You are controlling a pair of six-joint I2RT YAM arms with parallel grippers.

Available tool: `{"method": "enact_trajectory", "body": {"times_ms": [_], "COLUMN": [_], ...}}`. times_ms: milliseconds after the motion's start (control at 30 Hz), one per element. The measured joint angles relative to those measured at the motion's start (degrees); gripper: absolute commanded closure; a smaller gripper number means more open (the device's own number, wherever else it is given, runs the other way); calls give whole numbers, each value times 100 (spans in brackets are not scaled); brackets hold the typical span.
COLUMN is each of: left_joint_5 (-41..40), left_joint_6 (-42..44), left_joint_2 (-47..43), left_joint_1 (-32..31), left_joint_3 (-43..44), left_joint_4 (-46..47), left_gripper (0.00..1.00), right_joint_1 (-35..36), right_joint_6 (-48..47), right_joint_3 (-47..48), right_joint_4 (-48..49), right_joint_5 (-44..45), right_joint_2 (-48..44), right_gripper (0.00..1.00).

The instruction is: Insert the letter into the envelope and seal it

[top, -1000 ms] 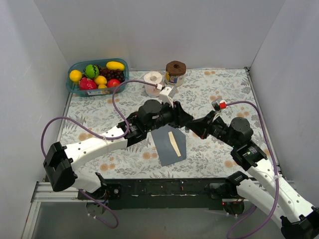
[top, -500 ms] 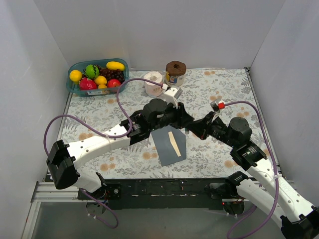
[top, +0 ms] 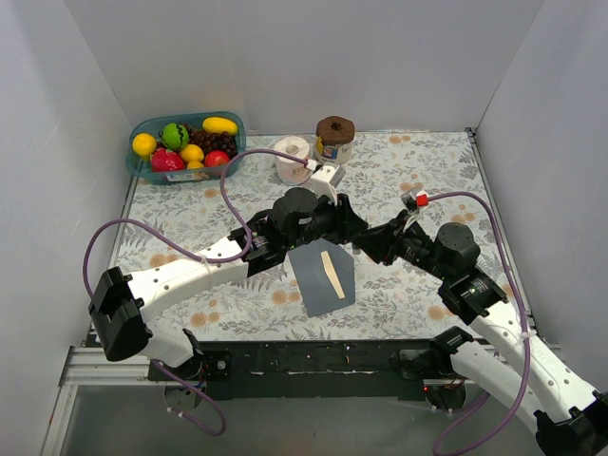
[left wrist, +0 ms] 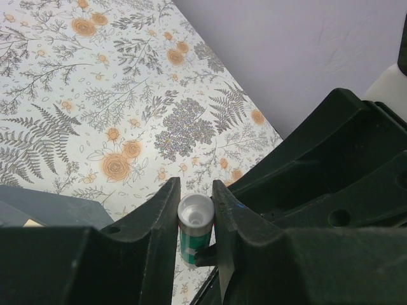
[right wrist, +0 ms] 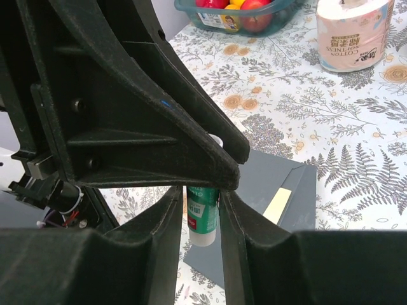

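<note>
The dark slate-grey envelope (top: 323, 280) lies flat on the floral table, near the middle front. A narrow cream-tan strip of the letter (top: 330, 273) shows on it; the rest of the letter is hidden. The right wrist view shows both, the envelope (right wrist: 267, 184) and the strip (right wrist: 278, 204). My left gripper (top: 351, 237) and right gripper (top: 363, 245) meet tip to tip just above the envelope's far right corner. Only the left one grips the green glue stick. The left gripper (left wrist: 195, 203) is shut on its white cap end (left wrist: 194, 213). The right gripper (right wrist: 202, 203) is open around its green body (right wrist: 203, 213).
A blue basket (top: 136, 163) of toy fruit stands at the back left. A paper roll (top: 292, 160) and a brown-lidded jar (top: 334, 139) stand at the back centre. White walls enclose the table on three sides.
The left arm has shifted slightly to the right. The envelope has not moved.
</note>
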Motion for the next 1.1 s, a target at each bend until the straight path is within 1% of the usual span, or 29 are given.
{"method": "enact_trajectory", "body": {"times_ms": [333, 500, 600, 633, 800, 900, 1000, 1033, 1100], "left_joint_5": [-74, -90, -96, -96, -101, -111, -118, -127, -136], "left_joint_6": [-20, -20, -20, -20, -35, -35, -35, -35, -35], "left_joint_2": [0, 2, 0, 2, 0, 0, 0, 0, 0], "left_joint_1": [2, 2, 2, 2, 2, 2, 2, 2, 2], "left_joint_3": [0, 0, 0, 0, 0, 0, 0, 0, 0], "left_joint_4": [4, 9, 11, 11, 26, 28, 31, 31, 24], "left_gripper": [100, 100, 100, 100, 100, 100, 100, 100, 100], "right_joint_1": [0, 0, 0, 0, -4, -7, -7, -7, -7], "right_joint_6": [44, 70, 76, 79, 81, 81, 79, 81, 81], "right_joint_3": [0, 0, -2, -4, -7, -7, -7, -7, -7], "right_joint_4": [90, 96, 107, 114, 120, 122, 122, 127, 129], "right_joint_5": [-74, -181, -208, -216, -199, -192, -192, -190, -192], "right_joint_2": [81, 190, 214, 212, 212, 214, 219, 225, 236], "right_gripper": [57, 56, 62, 65, 69, 74, 94, 99, 99]}}
